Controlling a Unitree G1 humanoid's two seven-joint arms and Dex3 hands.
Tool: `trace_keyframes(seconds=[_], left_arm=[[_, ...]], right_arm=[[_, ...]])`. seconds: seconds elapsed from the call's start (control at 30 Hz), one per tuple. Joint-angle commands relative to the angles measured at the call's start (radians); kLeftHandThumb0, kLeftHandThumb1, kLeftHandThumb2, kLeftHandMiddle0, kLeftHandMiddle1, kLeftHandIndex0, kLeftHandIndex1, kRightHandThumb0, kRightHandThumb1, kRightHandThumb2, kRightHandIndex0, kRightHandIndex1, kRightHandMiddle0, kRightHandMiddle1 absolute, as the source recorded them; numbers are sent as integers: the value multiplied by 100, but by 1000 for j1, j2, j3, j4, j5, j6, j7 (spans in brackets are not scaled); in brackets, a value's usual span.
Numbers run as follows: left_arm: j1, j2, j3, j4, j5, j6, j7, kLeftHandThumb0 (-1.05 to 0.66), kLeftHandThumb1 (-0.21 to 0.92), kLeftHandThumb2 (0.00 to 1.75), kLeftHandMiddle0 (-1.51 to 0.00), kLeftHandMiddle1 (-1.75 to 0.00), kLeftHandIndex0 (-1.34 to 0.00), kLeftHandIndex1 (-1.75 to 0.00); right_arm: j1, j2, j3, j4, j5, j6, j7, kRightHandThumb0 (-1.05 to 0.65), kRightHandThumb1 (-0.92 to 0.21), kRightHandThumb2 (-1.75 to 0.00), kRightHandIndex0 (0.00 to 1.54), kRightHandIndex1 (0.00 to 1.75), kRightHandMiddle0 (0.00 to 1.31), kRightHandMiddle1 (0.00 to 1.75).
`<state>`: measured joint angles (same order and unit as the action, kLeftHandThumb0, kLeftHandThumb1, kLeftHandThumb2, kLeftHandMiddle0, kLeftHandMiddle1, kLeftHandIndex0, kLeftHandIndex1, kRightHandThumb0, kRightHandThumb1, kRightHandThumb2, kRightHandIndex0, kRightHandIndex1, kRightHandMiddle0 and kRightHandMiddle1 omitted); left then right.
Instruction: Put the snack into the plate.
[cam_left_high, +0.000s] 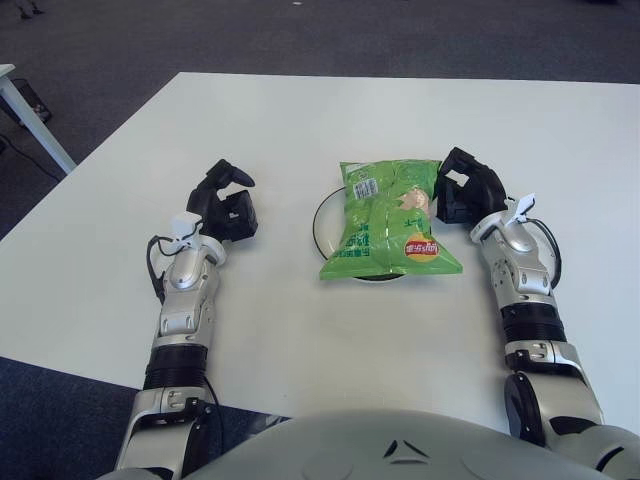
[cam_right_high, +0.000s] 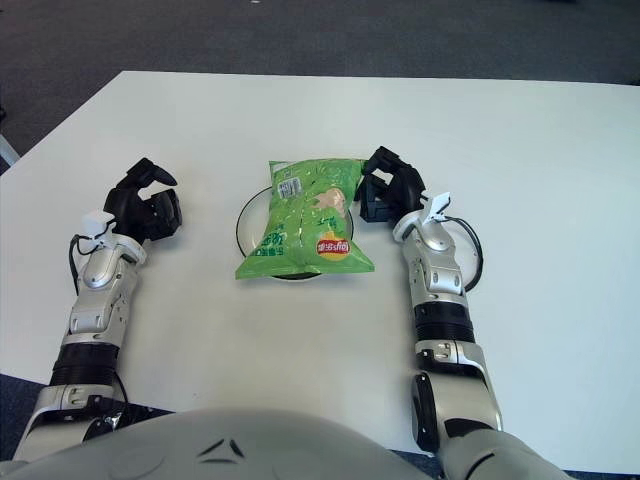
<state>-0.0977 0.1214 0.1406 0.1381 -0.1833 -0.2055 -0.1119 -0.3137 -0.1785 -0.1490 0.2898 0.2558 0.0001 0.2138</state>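
Observation:
A green snack bag (cam_left_high: 391, 218) lies flat on a dark-rimmed plate (cam_left_high: 322, 215) in the middle of the white table, covering most of it. My right hand (cam_left_high: 465, 187) is just right of the bag's upper right corner, fingers relaxed and holding nothing; whether it touches the bag I cannot tell. My left hand (cam_left_high: 226, 200) is left of the plate, well apart from it, fingers loosely curled and empty. The same scene shows in the right eye view, with the bag (cam_right_high: 311, 218) between both hands.
The white table (cam_left_high: 330, 120) stretches far behind the plate. Its left edge runs diagonally past my left arm, with dark carpet (cam_left_high: 100, 60) beyond. A white furniture leg (cam_left_high: 30, 115) stands at the far left.

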Motion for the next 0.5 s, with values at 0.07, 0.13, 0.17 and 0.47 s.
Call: trace_keyframes(seconds=[0.07, 0.13, 0.17, 0.47], left_arm=[[207, -86, -18, 111, -2, 2, 4, -46, 37, 125, -117, -175, -57, -175], [212, -84, -19, 107, 1, 0, 2, -46, 37, 125, -118, -175, -57, -175], [213, -84, -21, 105, 3, -1, 2, -46, 36, 126, -118, -175, -57, -175], [228, -77, -24, 89, 9, 0, 1, -46, 37, 125, -119, -175, -57, -175]], right_arm=[[136, 53, -14, 30, -18, 25, -68, 0, -10, -155, 81, 167, 54, 175], [129, 55, -17, 36, -29, 41, -101, 0, -9, -156, 81, 168, 54, 175], [125, 56, -17, 38, -35, 52, -117, 0, -6, -160, 82, 170, 57, 175], [101, 67, 5, 25, -57, 79, -177, -1, 8, -174, 90, 174, 73, 166]])
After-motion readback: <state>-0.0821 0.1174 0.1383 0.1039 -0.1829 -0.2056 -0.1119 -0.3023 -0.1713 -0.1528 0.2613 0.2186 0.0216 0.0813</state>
